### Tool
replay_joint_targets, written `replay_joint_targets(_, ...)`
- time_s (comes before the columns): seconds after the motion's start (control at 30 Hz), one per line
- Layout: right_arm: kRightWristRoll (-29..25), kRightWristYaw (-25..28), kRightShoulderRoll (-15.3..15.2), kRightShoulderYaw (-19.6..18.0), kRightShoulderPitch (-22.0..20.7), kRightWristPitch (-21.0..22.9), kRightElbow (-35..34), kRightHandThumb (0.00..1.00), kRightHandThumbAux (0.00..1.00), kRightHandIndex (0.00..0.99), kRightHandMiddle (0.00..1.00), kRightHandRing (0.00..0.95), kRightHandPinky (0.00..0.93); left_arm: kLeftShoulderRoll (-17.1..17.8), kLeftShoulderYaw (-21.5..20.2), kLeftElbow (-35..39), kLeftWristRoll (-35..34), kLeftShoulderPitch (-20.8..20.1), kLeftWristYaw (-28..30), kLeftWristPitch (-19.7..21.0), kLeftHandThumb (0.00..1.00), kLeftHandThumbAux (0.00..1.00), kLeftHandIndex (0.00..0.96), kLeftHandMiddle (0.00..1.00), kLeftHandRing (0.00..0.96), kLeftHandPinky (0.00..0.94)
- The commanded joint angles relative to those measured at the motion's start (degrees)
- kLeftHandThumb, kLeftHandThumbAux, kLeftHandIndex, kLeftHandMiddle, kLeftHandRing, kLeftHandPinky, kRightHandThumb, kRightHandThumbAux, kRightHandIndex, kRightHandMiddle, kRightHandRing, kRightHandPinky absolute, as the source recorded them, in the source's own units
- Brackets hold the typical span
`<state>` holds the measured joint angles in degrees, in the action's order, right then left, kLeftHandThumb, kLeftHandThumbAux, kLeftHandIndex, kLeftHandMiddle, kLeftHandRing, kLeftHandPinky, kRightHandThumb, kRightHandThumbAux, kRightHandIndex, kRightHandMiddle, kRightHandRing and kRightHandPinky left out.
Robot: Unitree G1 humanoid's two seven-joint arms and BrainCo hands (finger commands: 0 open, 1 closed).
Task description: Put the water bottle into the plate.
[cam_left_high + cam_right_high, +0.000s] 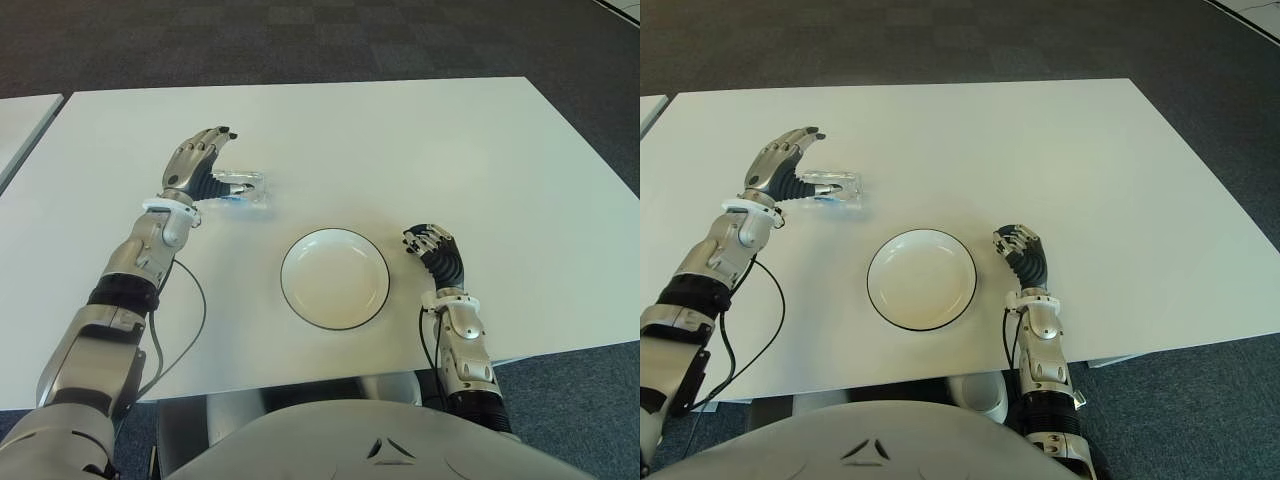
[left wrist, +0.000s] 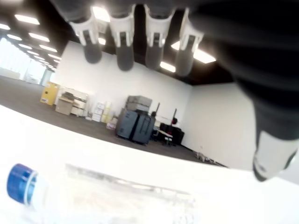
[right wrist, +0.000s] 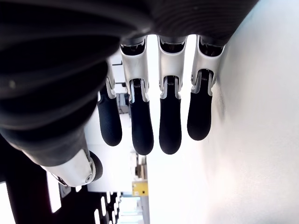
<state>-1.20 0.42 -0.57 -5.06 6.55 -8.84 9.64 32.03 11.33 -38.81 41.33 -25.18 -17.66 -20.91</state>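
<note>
clear plastic bottle (image 1: pixel 240 190), glossy plate (image 1: pixel 334 278)

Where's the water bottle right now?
The water bottle lies on its side on the white table, on the robot's left, beyond and left of the plate. The open left hand hovers over it, not yet gripping.

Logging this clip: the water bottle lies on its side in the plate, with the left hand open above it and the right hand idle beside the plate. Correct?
Not quite. The water bottle lies on the table, left of the empty plate, as the left eye view shows. The left hand is open over it; the right hand is idle beside the plate.
</note>
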Motion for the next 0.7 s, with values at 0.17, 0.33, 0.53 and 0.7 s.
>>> replay_joint_targets(0.17, -0.57, -0.10, 0.23, -0.07, 1.39, 2.00, 0.66, 0.711, 0.735, 0.422, 0.465, 0.467, 0.480, 0.75, 8.24, -14.70, 5.81, -8.27, -6.38, -5.21, 0.590, 0.430, 0.003, 0.005, 0.003, 0.001)
replay_joint_targets(0.33, -0.77, 0.05, 0.19, -0.16, 1.64, 2.25, 0.10, 0.711, 0.735, 0.421, 0.466, 0.470, 0.483, -0.29, 12.28, -22.36, 7.80, -11.52, -9.55, -6.40, 0.600, 0.363, 0.000, 0.000, 0.000, 0.000)
replay_joint_targets(0.53, -0.31, -0.11, -0.05, -0.19, 1.78, 2.07, 0.22, 0.710, 0.735, 0.421, 0.466, 0.470, 0.483, -1.98, 18.28, -30.51, 10.75, -15.69, -11.24, -5.00, 0.605, 0.293, 0.000, 0.000, 0.000, 0.000)
replay_joint_targets(0.7, -0.18, -0.24, -0.13, -0.19, 1.81, 2.12, 0.30, 0.710, 0.735, 0.421, 0.464, 0.469, 0.481, -3.12, 22.04, -34.23, 12.31, -17.31, -11.86, -3.99, 0.582, 0.251, 0.000, 0.000, 0.000, 0.000)
